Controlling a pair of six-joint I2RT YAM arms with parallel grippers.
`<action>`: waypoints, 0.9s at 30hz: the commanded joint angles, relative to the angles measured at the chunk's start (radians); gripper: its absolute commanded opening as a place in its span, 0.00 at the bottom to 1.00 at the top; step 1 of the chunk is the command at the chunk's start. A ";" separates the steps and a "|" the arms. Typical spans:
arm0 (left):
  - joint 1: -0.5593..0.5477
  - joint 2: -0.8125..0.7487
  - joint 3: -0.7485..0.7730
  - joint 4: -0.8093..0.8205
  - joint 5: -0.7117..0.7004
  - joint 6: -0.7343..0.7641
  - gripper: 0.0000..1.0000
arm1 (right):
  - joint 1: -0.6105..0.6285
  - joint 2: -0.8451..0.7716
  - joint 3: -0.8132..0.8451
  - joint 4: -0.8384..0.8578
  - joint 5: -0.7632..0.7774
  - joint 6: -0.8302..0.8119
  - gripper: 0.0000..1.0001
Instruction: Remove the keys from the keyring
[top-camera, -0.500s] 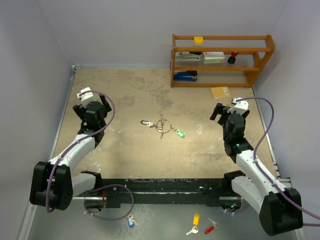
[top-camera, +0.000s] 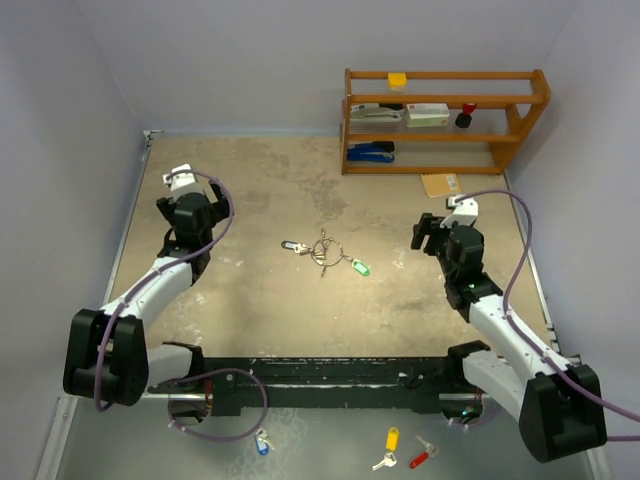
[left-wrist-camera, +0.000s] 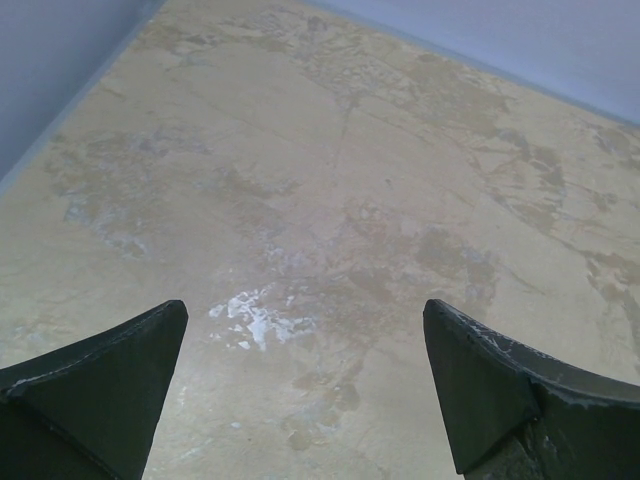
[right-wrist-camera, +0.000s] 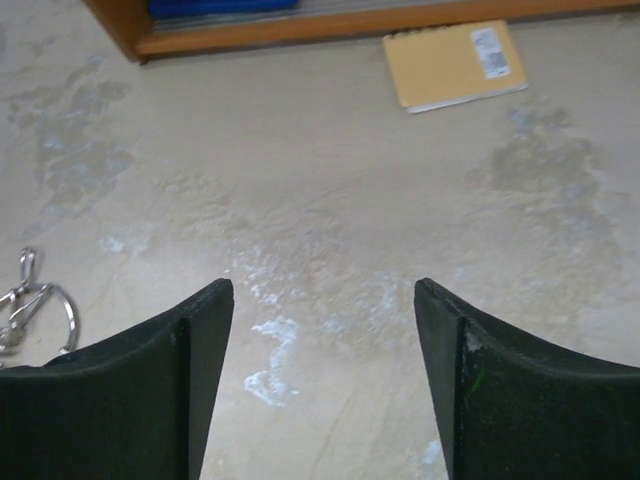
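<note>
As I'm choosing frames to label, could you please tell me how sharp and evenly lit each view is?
Top external: even light, soft shadows, the keys small but distinct. Right wrist: the keyring sits slightly soft at the left edge, the right tool dark and featureless. Left wrist: tabletop sharp, no glare.

The left arm reaches forward from its base, forearm sloping up to a raised wrist. The left gripper is spread wide and empty, both fingers angled down. The right arm stretches forward likewise, its wrist seemingly turned inward, though the overhead view is small. The right gripper is parted too, slightly narrower, and empty.
</note>
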 joint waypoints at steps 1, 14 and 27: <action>0.000 -0.003 0.038 0.028 0.095 -0.041 0.99 | 0.039 0.041 0.056 -0.026 -0.153 -0.011 0.69; -0.001 -0.042 -0.023 0.107 0.259 -0.140 0.68 | 0.254 0.168 0.055 -0.026 -0.265 -0.031 0.40; -0.001 -0.061 -0.023 0.073 0.242 -0.144 0.56 | 0.346 0.294 0.078 -0.003 -0.305 -0.017 0.37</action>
